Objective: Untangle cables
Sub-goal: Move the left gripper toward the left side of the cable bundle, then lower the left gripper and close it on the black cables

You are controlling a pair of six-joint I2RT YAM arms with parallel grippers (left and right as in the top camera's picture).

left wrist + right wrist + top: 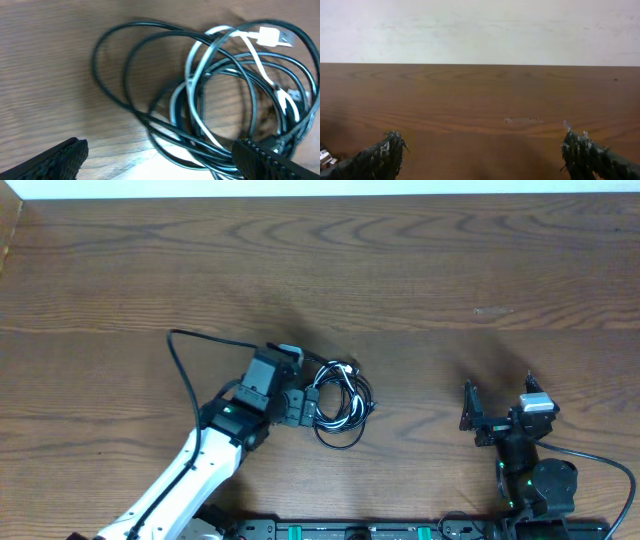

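The cables (342, 406) lie in one tangled coil on the wooden table, just right of centre. In the left wrist view the cables (210, 95) are several black loops with one white cord threaded through, and its white plug (270, 36) sits at the top right. My left gripper (312, 405) hangs open at the coil's left edge. The left gripper (160, 160) has its right finger (260, 160) over the bundle's lower strands and its left finger (60, 157) over bare wood. My right gripper (497, 398) stands open and apart from the coil, with nothing between the right gripper (482, 150) fingers.
The wooden table (420, 270) runs back to a white wall (480, 30). A thick black arm wire (185, 365) loops out left of the left arm. A small pale scuff (522, 120) marks the wood ahead of the right gripper.
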